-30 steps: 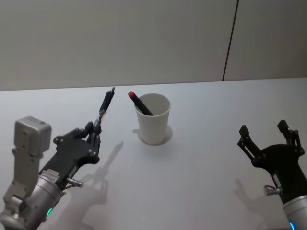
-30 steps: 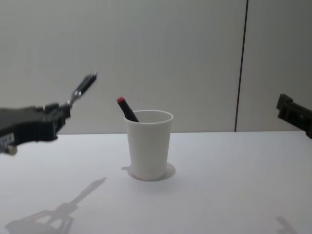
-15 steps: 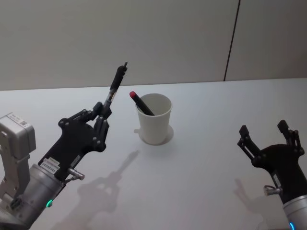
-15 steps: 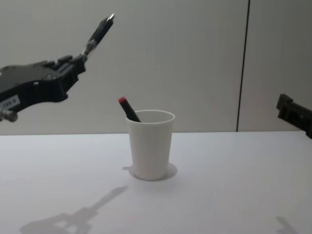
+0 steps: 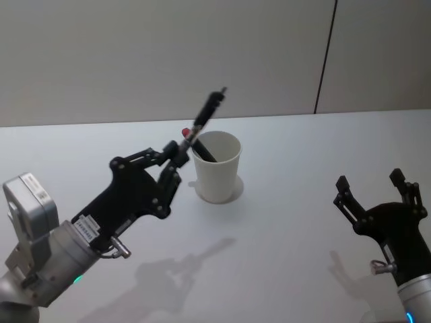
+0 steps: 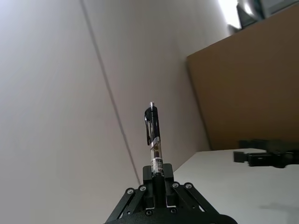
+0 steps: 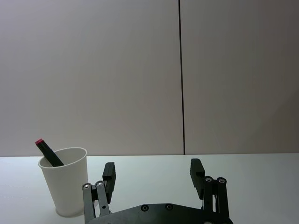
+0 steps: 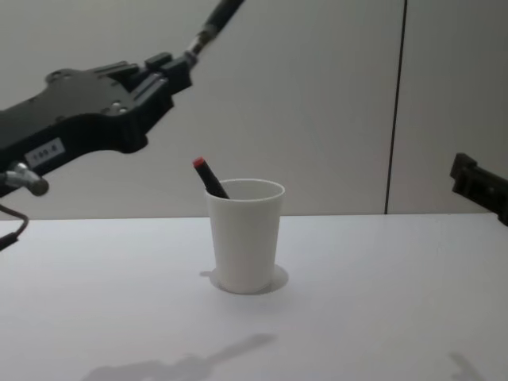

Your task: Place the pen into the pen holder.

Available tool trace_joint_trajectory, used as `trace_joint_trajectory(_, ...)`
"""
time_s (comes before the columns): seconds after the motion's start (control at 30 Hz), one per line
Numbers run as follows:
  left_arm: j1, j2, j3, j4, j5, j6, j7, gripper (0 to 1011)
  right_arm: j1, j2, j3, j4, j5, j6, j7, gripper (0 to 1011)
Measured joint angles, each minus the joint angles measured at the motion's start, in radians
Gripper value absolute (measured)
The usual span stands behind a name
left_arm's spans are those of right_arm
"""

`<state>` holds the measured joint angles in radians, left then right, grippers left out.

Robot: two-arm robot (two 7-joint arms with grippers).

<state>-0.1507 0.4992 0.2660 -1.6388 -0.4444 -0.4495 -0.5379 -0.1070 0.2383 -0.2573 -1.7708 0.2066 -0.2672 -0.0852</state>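
Head view: pen (image 5: 206, 115) near pen holder (image 5: 216, 172)

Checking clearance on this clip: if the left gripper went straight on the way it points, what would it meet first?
Probably nothing near: the left gripper, holding the pen, aims up over the pen holder toward the wall.

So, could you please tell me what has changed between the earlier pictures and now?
The left hand, shut on the pen throughout, has risen and swung to the right toward the pen holder, so the upward-pointing pen now sits high beside its rim. Nothing was taken hold of or let go. The pen holder, the red-capped marker inside it and the open right hand stayed as they were.
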Motion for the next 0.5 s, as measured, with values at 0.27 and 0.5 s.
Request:
trace_joint_trajectory(0.27,-0.069,-0.031,0.011,0.08,0.024,-0.091,-0.165,142,0.0,0.0,0.0,0.0,0.0,0.0,0.0,1001)
trace_joint_trajectory(0.5,-0.115,-0.053,0.02,0.136,0.04,-0.146,-0.264,142,0.0,0.0,0.0,0.0,0.0,0.0,0.0,1001)
